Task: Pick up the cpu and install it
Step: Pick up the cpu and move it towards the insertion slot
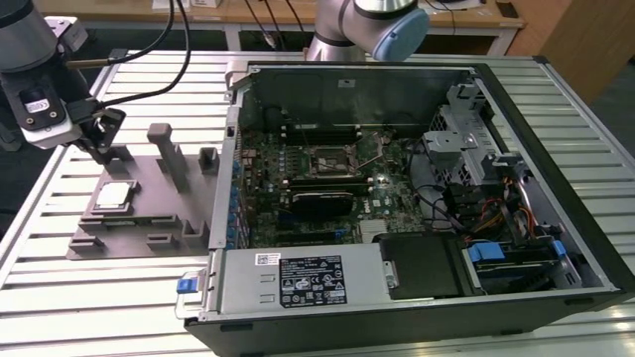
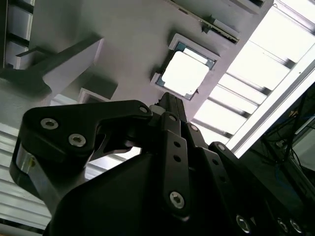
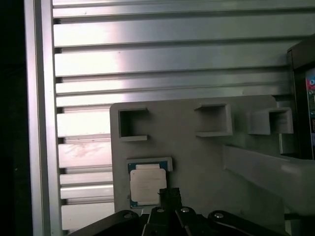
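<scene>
gripper (image 1: 103, 155) over grey plate (image 1: 149, 216) at exterior view's left. Fingers closed together to narrow tip in both wrist views (image 2: 165, 97) (image 3: 170, 192), nothing held. cpu (image 1: 112, 195) lies flat in shallow square recess on plate (image 2: 186, 73) (image 3: 146, 186), close to fingertips. Open computer case (image 1: 555, 223) beside plate.

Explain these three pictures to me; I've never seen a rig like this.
One robot arm works at a slatted metal table. The exterior view looks on from off the arm; both wrist views come from cameras riding on it, looking past its gripper. On the table lie a grey plate with upright blocks and an open computer case. The cpu rests in a recess on the plate. The gripper hangs above the plate near the cpu, shut and holding nothing.
</scene>
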Tool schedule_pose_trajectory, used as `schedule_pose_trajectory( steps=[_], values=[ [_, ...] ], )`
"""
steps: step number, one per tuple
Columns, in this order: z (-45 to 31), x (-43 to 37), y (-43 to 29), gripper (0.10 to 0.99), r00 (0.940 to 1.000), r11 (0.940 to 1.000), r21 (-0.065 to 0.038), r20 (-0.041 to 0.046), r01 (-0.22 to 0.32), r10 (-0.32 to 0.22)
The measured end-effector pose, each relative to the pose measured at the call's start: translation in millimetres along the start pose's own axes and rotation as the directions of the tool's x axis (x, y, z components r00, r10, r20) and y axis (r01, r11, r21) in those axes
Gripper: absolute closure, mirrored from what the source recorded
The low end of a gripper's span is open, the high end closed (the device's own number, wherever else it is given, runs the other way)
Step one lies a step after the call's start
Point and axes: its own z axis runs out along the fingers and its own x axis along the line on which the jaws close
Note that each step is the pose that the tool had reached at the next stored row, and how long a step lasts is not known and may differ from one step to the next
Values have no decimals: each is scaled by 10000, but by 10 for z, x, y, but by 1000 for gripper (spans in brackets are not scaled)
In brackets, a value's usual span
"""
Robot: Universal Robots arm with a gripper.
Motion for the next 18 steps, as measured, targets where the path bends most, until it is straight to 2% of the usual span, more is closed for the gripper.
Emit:
schedule_pose_trajectory(
  steps=[10, 18],
  values=[
    [165, 121, -16, 980, 10000, 10000, 0, 0, 1, -1],
    [310, 139, -26, 980, 10000, 10000, 1, 0, 0, 0]
  ],
)
